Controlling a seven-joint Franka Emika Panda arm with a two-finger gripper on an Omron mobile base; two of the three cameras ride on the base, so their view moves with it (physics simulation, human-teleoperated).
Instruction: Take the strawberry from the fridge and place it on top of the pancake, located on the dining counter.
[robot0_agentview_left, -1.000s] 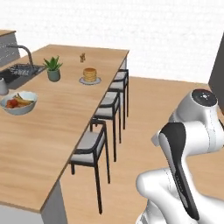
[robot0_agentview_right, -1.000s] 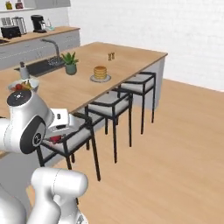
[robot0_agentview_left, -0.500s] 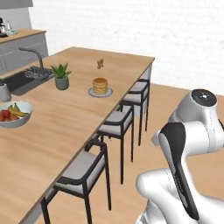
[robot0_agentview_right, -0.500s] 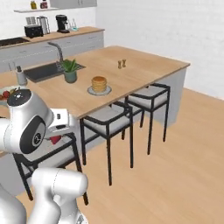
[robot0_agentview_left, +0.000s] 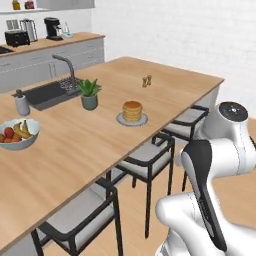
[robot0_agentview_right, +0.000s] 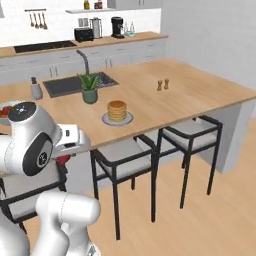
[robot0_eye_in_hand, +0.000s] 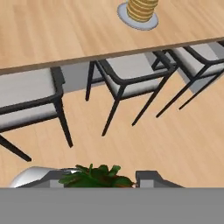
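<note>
My end effector (robot0_eye_in_hand: 103, 181) hangs low over the wooden floor, on the stool side of the desk (robot0_agentview_left: 75, 150), and between its fingertips I see green leaves with a trace of red under them: the strawberry (robot0_eye_in_hand: 98, 176), clamped between my fingers. In the right base view a bit of red shows just under my wrist, beside the nearest stool (robot0_agentview_right: 30, 187).

Taking the pancake (robot0_agentview_left: 132, 111) as the landmark: it sits as a small golden stack on a grey plate (robot0_agentview_left: 121, 119), close to the desk's stool-side edge. A potted plant (robot0_agentview_left: 89, 93) stands near it, farther from the stools, with the dark sink (robot0_agentview_left: 47, 93) and its tall faucet (robot0_agentview_left: 65, 67) beyond the plant. Two small shakers (robot0_agentview_left: 146, 81) stand well apart from the stack, toward the desk's far end. A white fruit bowl (robot0_agentview_left: 16, 134) with bananas and red fruit lies well away on the opposite side, past the plant, with a grey dispenser (robot0_agentview_left: 21, 103) near it.

In the hand view the stack appears at the top, above three grey-seated stools (robot0_eye_in_hand: 131, 76).
</note>
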